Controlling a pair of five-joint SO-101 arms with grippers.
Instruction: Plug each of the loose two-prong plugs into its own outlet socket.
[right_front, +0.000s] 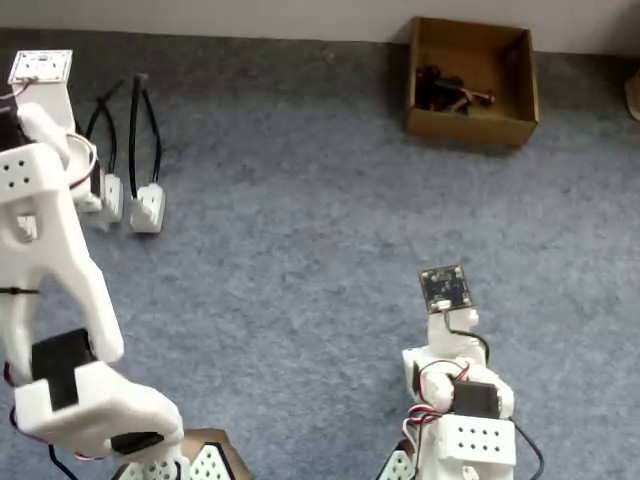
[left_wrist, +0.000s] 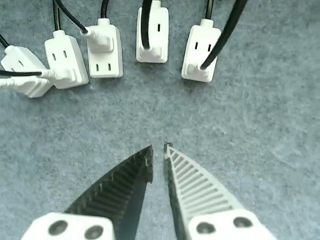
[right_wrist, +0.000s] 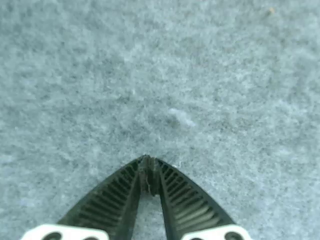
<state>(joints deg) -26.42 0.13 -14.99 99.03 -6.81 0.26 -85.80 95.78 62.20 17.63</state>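
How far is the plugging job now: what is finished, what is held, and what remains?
Seemingly done: five white sockets lie in a row, and several carry a plug with a black cord. In hand: nothing; the left gripper hovers slightly open before them, the right gripper is shut over bare carpet. Remaining: I cannot tell whether every plug is fully seated.

Bright, soft, even light lies over the carpet (right_front: 300, 180) (faint shadows hug the cardboard box (right_front: 470, 128)).
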